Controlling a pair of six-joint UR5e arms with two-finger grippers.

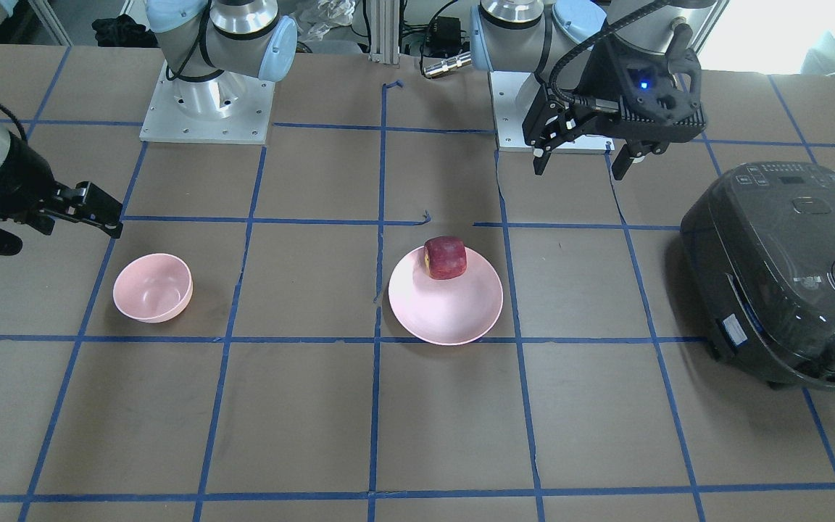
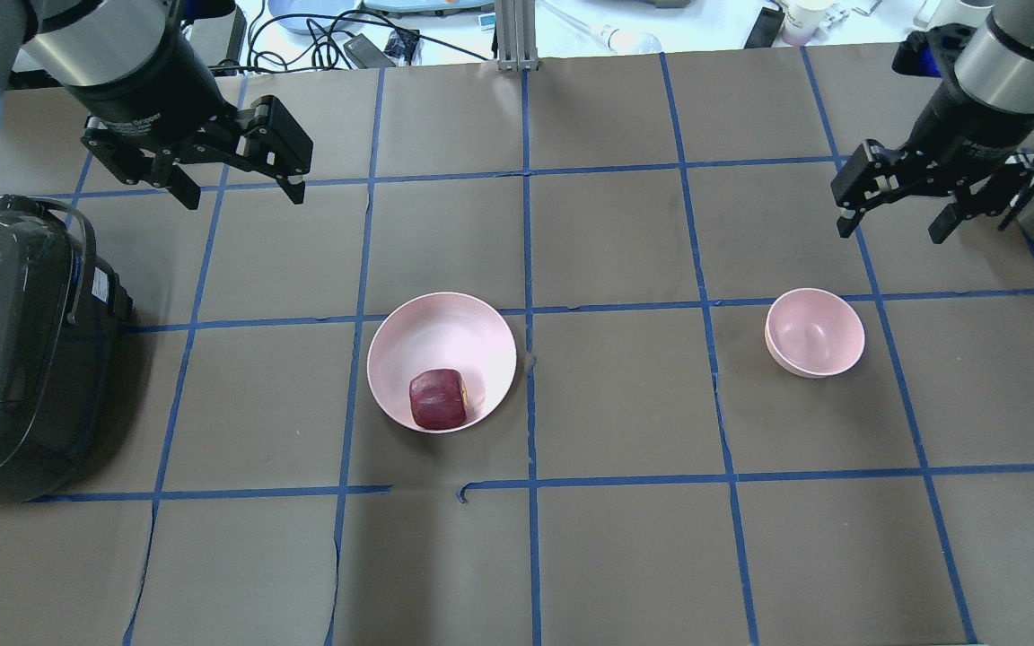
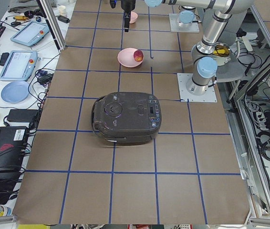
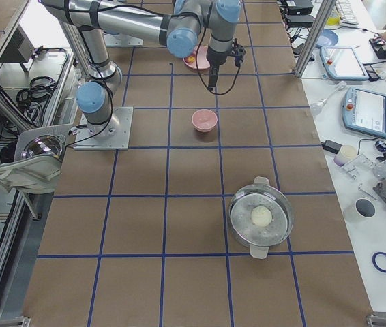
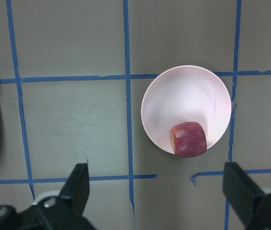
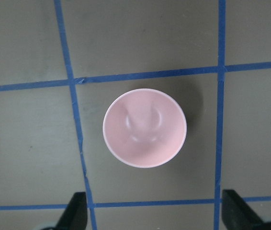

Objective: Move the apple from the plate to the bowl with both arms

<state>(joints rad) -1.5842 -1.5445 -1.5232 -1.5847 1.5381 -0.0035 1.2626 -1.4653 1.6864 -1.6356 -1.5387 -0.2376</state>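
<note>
The left arm's black two-finger gripper [image 2: 241,184] hangs up in the air with its jaws spread wide. It holds nothing. I think it is open that wide so it can fit around the fruit. Its wrist camera looks straight down and sees the plate a little to one side, so I think this arm will do the picking up.

The right arm's black two-finger gripper [image 2: 891,224] is open and empty too. It hangs above the small, deep, round pale pink bowl [image 2: 815,332], which has nothing in it. I think it is moving there because the bowl is on its side of the table, well apart from the plate. One arm may have to pass the fruit to the other.

The small dark red, blocky apple [image 2: 437,399] sits on the wide, shallow, round pale pink plate [image 2: 409,336], close to the rim on the robot's side. No gripper touches it. Its sides look rather flat, with a yellowish patch, and its skin looks smooth. The flat sides may be easy to pinch.

The plate and bowl look smooth and a bit shiny, perhaps plastic. They may slide if bumped.

They rest on the brown paper-covered table [image 2: 616,251], marked into squares with blue tape. A big dark grey rice cooker [image 2: 5,350] stands on the left arm's side.
</note>
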